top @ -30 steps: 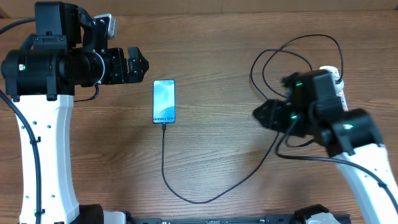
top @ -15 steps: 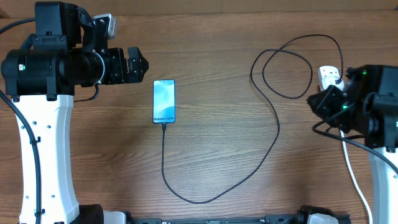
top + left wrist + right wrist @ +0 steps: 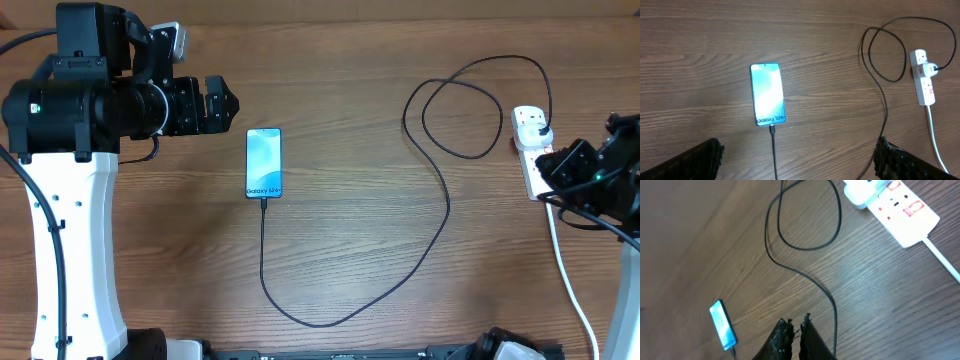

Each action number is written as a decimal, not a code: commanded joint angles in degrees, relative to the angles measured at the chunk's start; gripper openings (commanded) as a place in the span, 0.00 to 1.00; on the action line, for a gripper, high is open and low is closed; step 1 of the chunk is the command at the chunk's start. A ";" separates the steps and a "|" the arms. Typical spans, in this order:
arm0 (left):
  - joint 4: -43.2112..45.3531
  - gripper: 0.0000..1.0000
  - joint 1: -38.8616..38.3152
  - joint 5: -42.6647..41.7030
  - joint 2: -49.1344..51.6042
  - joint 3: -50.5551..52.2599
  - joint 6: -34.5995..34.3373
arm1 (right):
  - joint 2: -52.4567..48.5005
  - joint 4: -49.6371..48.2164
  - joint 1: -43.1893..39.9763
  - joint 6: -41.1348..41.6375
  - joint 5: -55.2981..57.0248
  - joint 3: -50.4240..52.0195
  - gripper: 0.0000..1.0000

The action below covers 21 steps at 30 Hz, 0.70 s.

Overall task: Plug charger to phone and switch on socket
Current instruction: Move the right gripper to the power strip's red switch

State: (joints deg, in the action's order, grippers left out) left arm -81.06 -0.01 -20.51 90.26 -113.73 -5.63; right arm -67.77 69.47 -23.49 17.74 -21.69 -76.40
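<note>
The phone [image 3: 264, 163] lies flat with its light blue screen up; it also shows in the left wrist view [image 3: 768, 94] and in the right wrist view [image 3: 723, 325]. The charger's black cable [image 3: 446, 215] has its tip in the phone's bottom edge, loops across the table, and its white plug sits in the white socket strip [image 3: 528, 140]. My left gripper [image 3: 226, 103] is open and empty, up and to the left of the phone. My right gripper [image 3: 546, 165] is shut and empty, over the strip's near end. In the right wrist view the strip [image 3: 897, 205] lies at the upper right.
The strip's thick white cord [image 3: 565, 270] runs down the right side toward the front edge. The cable's slack forms a loop [image 3: 462, 112] left of the strip and a long bend [image 3: 320, 325] near the front edge.
My right arm has swung right, from mid-table right of the cable to the table's right edge by the socket strip, uncovering the strip. The left arm, phone and cable have not moved.
</note>
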 commanded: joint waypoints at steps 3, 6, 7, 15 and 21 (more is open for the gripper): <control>0.04 1.00 -0.39 0.61 -0.57 -0.48 0.28 | -0.83 -2.38 -3.43 -2.56 -7.15 -1.81 0.05; 0.04 1.00 -0.39 0.61 -0.57 -0.48 0.28 | -2.99 -2.47 -4.48 -2.86 -8.83 -3.61 0.04; 0.04 1.00 -0.39 0.61 -0.57 -0.48 0.28 | -4.00 -2.34 -4.66 -2.89 -9.05 -4.57 0.04; 0.04 1.00 -0.39 0.61 -0.57 -0.48 0.28 | -11.76 -1.60 -8.39 -2.82 -9.11 -13.94 0.04; 0.04 1.00 -0.39 0.61 -0.57 -0.48 0.28 | -17.57 -3.69 -14.19 -3.04 -9.38 -14.53 0.04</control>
State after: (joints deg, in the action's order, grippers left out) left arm -81.03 -0.01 -20.32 90.26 -113.73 -5.63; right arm -82.19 66.59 -35.31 15.35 -30.55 -89.89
